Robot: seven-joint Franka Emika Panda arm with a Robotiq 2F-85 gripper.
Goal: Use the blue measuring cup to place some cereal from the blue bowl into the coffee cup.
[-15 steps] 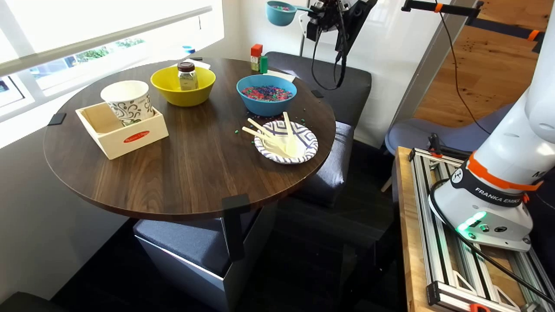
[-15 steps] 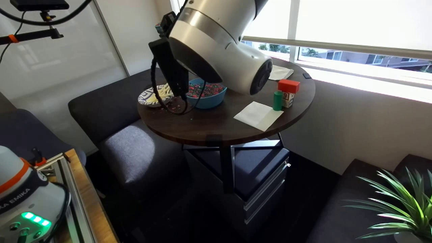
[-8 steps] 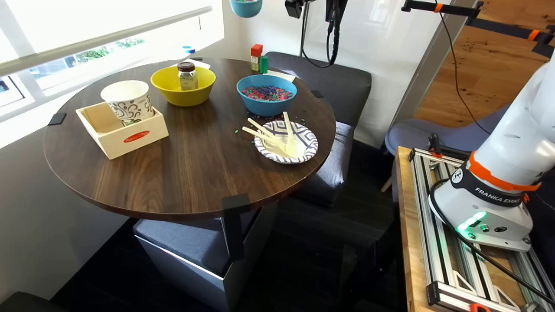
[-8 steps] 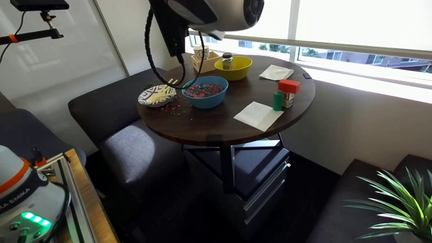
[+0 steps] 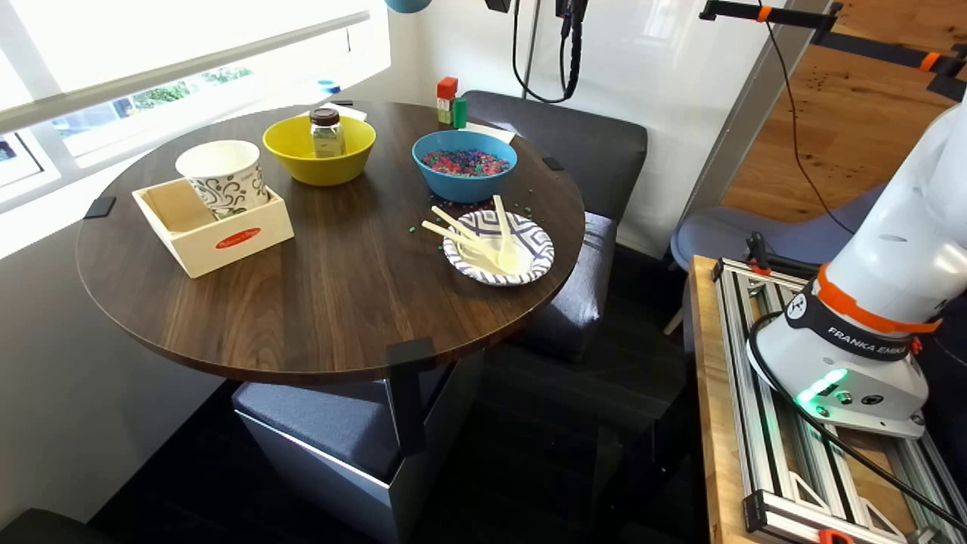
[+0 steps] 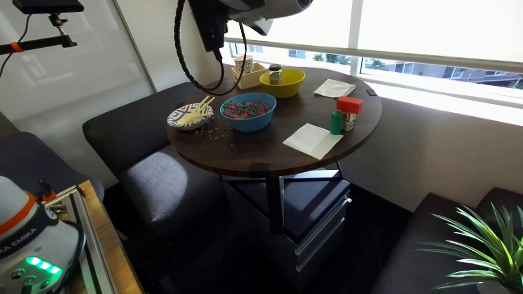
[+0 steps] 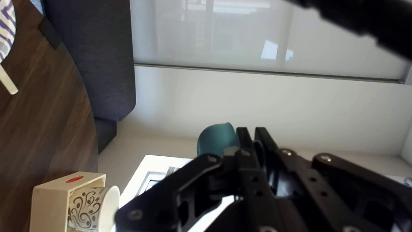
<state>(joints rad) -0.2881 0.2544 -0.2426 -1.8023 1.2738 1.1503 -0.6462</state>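
Note:
My gripper [image 7: 252, 131] is shut on the handle of the blue measuring cup [image 7: 216, 140], which hangs beside the left finger. The cup's inside is hidden. Only its underside [image 5: 408, 4] shows at the top edge of an exterior view, high above the table. The blue bowl [image 5: 462, 187] holds the cereal [image 5: 466, 162] and stands on the table; it also shows in an exterior view [image 6: 250, 123]. The coffee cup [image 5: 227, 185] leans in a wooden box, and shows in the wrist view [image 7: 87, 207] at lower left. My fingertips are out of one exterior view and hidden behind my wrist in the other.
The wooden box [image 5: 234, 249] surrounds the coffee cup's base. A yellow bowl [image 5: 321, 172] with a jar [image 5: 327, 136] stands between it and the blue bowl. A patterned plate [image 5: 540, 253] holds pale utensils. Loose pieces, napkins [image 6: 314, 141] and a red-topped box [image 6: 349, 105] lie around.
The arm has risen, carrying the measuring cup up and to the left, mostly out of the exterior view's top. The arm no longer hides the box, coffee cup and yellow bowl.

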